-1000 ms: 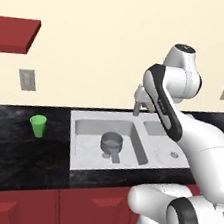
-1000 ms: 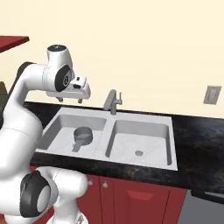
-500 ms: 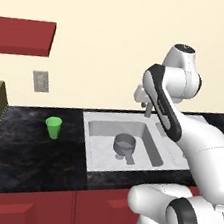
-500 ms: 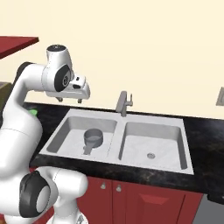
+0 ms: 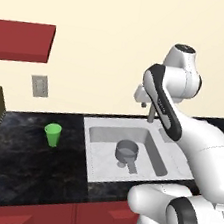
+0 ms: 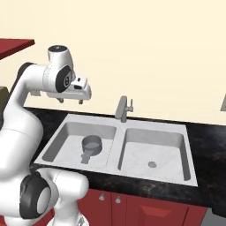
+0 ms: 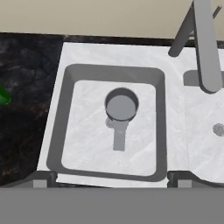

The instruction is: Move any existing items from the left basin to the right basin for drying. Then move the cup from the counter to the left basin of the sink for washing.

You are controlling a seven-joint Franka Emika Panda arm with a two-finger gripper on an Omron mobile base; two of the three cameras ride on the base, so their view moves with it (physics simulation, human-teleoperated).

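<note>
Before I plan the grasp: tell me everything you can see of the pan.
The pan is small, round, grey and metallic-looking, with low walls and a short flat handle. It sits upright and empty on the floor of the left basin, near the middle, handle toward the front edge. Nothing else touches it.

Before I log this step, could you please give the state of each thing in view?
Pan: upright, empty, in left basin.
Right basin: empty.
Green cup: upright on counter.
Gripper: open, empty, raised above the sink.
Faucet: no water running.
</note>
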